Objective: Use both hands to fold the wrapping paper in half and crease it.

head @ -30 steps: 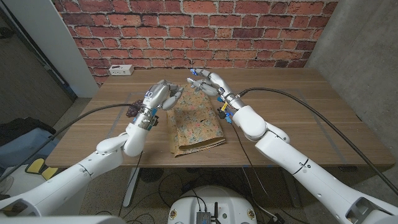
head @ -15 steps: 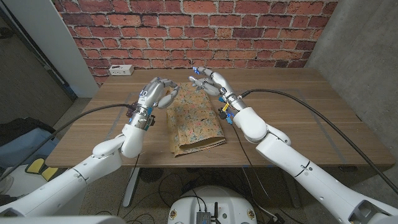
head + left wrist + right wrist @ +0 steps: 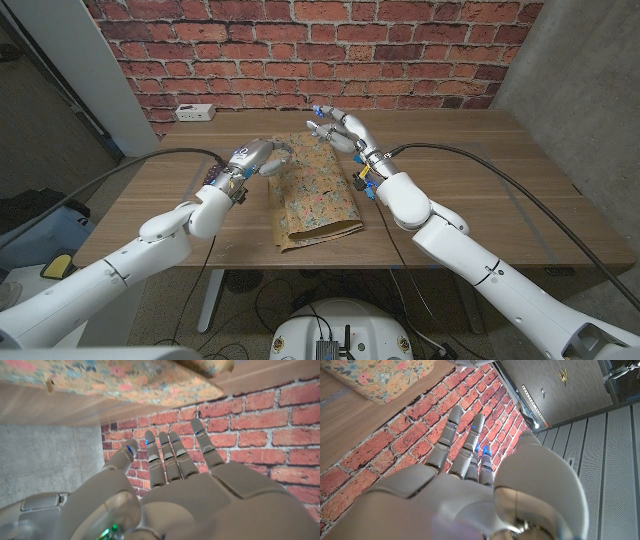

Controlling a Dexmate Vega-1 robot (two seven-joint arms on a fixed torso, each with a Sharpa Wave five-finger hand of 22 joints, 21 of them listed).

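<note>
The wrapping paper (image 3: 315,195) is lying folded on the wooden surface (image 3: 470,200), near the middle, with its near edge towards the robot and its far end reaching between the two hands. The floral pattern is facing up, and the near right corner is sitting slightly raised off the surface.

The left hand (image 3: 256,158) is hovering just left of the far half of the paper, with its fingers curling loosely towards the paper's left edge; they are not touching it. It is holding nothing. In the left wrist view the left hand (image 3: 172,485) is showing its fingers (image 3: 175,457) extended and close together, with the paper (image 3: 115,380) beyond them.

The right hand (image 3: 345,135) is positioned at the far right corner of the paper, fingers extended and empty, blue-tipped fingertips (image 3: 320,106) pointing away from the robot. In the right wrist view its fingers (image 3: 465,445) are reaching out straight, with the paper (image 3: 380,377) apart from them.

Farther back, a small white box is resting at the far left edge of the surface, against the brick wall (image 3: 300,50).
</note>
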